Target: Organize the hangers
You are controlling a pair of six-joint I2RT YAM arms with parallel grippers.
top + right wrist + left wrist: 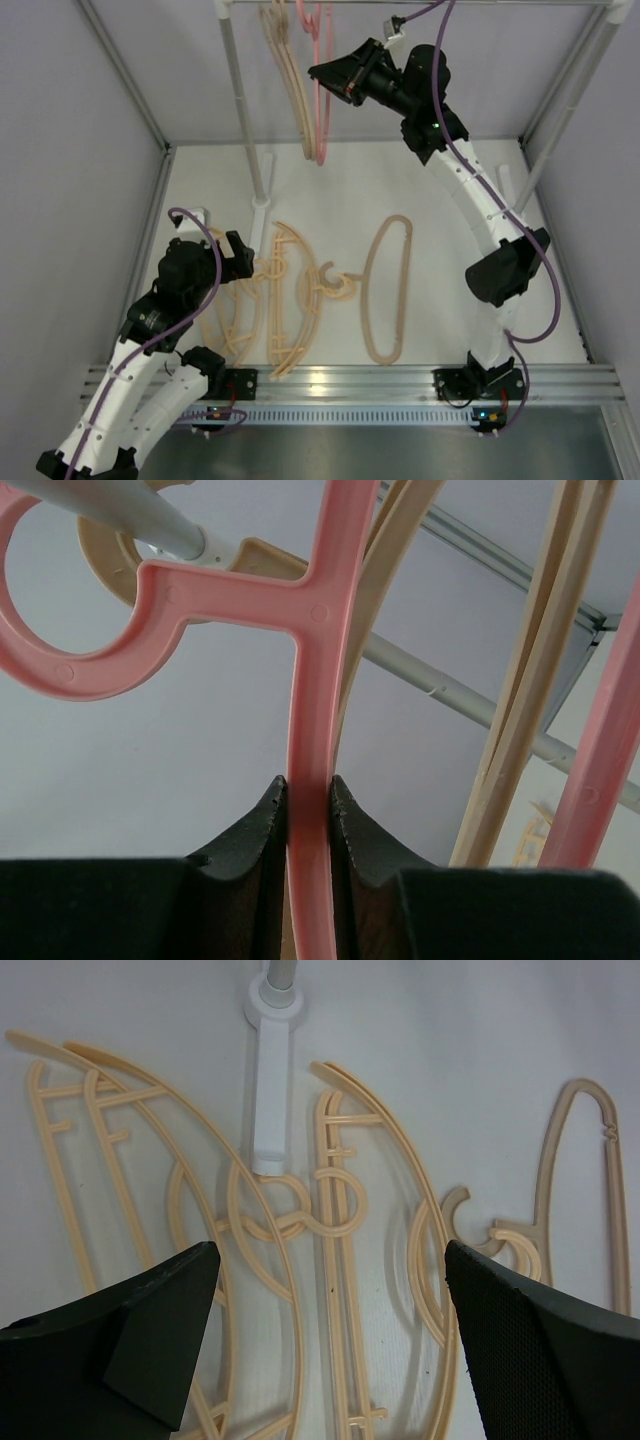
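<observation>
**Pink hanger pinched at the rail; left gripper spread wide over the table**

The right gripper is seen closed narrowly on a long side bar of the pink hanger, well below the hook; the bar is pinched between the two dark fingers. The hanger's hook is curved around the grey metal rail, though whether it rests its weight there cannot be told. In the top view this gripper is raised high at the back, with the pink hanger hung beside a few beige hangers that are suspended from the same rail and pressed close together.

The left gripper is held wide apart with nothing between its fingers, poised well above the table. Below it, several peach-tan crossbar hangers are laid flat and overlapped, their hooks tangled near the white foot of the upright pole. A plain beige hanger is laid further right, its hook touching the hook of a neighbouring crossbar hanger.
</observation>
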